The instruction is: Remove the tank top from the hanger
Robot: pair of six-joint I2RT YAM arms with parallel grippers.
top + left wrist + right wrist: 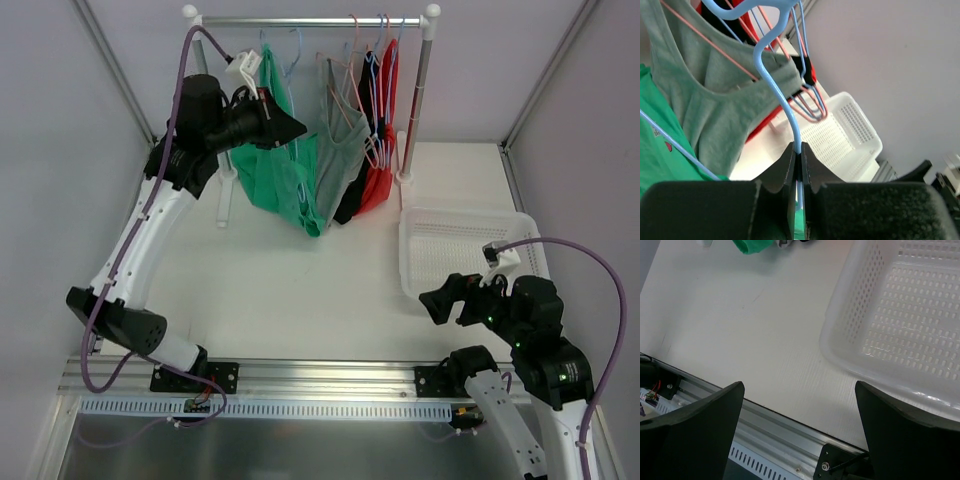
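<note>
Several tank tops hang on wire hangers from a rail (310,20): green (283,180), grey (342,150), black and red (380,160). My left gripper (293,127) is raised at the green tank top (655,150), and its fingers (797,148) are shut on the thin wire of a light blue hanger (774,75). That wire runs up from the jaws to a hook. Green cloth shows left of and below the jaws, and the grey tank top (705,100) hangs just behind on a pink hanger. My right gripper (441,300) stands open well above the table (800,390), holding nothing.
A white perforated basket (408,255) sits at the right, its near rim (840,340) just beyond my right gripper. The rack's right post (420,90) stands behind the basket, the left post (223,190) under my left arm. Grey walls enclose the table.
</note>
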